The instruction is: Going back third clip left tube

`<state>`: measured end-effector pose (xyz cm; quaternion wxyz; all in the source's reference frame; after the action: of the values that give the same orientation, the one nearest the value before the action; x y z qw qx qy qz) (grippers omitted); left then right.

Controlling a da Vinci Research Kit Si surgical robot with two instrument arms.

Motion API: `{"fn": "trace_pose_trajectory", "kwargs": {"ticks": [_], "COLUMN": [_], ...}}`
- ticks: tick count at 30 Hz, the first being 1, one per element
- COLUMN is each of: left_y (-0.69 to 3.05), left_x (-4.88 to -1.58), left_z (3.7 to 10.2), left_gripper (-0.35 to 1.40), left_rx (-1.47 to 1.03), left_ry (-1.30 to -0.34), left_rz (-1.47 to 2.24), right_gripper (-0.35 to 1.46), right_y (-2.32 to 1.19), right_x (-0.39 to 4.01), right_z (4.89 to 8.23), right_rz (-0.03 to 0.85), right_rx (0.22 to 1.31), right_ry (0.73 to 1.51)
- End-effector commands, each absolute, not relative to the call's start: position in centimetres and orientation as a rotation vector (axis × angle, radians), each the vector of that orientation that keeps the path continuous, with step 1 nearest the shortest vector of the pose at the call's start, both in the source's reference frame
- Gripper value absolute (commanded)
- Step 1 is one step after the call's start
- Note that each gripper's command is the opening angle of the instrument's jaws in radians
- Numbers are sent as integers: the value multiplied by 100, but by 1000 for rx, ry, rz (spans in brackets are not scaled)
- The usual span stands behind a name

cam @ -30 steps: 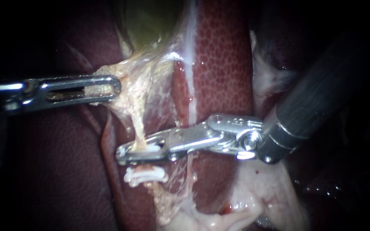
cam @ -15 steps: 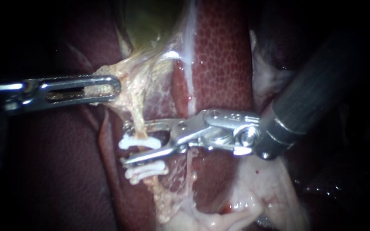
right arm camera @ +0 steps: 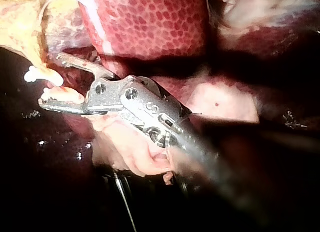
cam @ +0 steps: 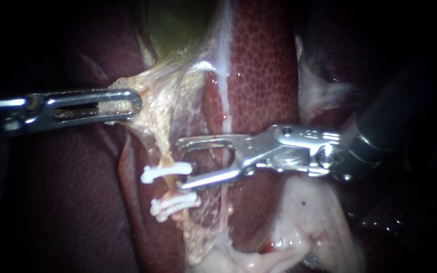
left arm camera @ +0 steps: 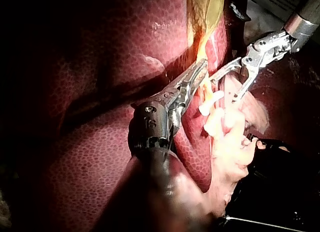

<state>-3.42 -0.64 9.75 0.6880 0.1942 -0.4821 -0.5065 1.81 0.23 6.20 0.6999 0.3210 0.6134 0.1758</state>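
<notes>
The left tube (cam: 164,146) is a thin yellowish strand running down from the gallbladder (cam: 178,25). It carries a white clip (cam: 165,172), with more white clip material (cam: 174,205) just below. My right instrument (cam: 179,164) lies just right of the tube with its jaws open; they hold nothing, and the lower jaw's tip sits beside the upper clip. My left instrument (cam: 133,103) is shut on the pale tissue at the tube's upper end, holding it to the left. The right wrist view shows the open jaws (right arm camera: 50,80) with the clip (right arm camera: 42,76) just ahead of them.
Dark red liver (cam: 264,65) lies behind and to both sides of the tube. Pale fatty tissue (cam: 304,222) sits under the right instrument's wrist. A thin membrane spans between the tube and the liver.
My right instrument's jaws, closed around the clip on the tube one second ago, have opened, left the clip in place and drawn back to the right. The left instrument has not moved.
</notes>
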Motion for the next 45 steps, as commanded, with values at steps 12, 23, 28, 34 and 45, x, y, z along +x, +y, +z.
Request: {"fn": "trace_pose_trajectory", "kwargs": {"ticks": [12, 23, 28, 34, 45], "left_y": [-63, -63, -65, -66, -76], "left_x": [-342, -347, -355, -375, -418], "left_z": [977, 986, 1001, 1018, 1045], "left_gripper": [-35, -35, -35, -35, -35], "left_rx": [435, 430, 422, 419, 442], "left_ry": [-1079, -1080, -1081, -1075, -1055], "left_rz": [-1133, -1133, -1133, -1128, -1101], "right_gripper": [60, 60, 60, 60, 60], "right_y": [50, 55, 55, 54, 54], "right_x": [93, 83, 83, 83, 83], "right_z": [577, 547, 548, 548, 547], "right_rz": [381, 373, 373, 372, 372], "right_rx": [689, 678, 678, 677, 677], "right_ry": [1359, 1354, 1354, 1354, 1354]}}
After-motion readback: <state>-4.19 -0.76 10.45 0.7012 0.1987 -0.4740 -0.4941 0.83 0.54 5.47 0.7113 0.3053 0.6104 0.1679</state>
